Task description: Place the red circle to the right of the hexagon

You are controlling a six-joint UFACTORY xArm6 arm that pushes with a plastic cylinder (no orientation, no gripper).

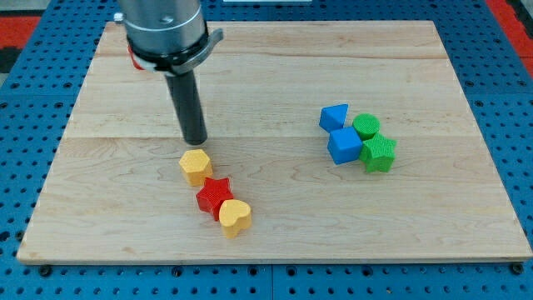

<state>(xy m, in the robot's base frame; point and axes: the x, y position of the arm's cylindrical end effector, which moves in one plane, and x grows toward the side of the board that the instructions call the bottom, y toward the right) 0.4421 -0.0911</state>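
The yellow hexagon (196, 166) lies left of the board's middle. My tip (196, 142) stands just above it in the view, very close to its top edge or touching it. A small sliver of red (132, 59) shows at the left side of the arm's grey body near the view's top left. It may be the red circle, but most of it is hidden behind the arm and its shape cannot be made out.
A red star (215, 196) and a yellow heart (235, 217) trail in a diagonal below-right of the hexagon, touching one another. At the right, a blue triangle-like block (334, 117), blue cube (344, 144), green circle (366, 127) and green star (378, 153) cluster on the wooden board (275, 75).
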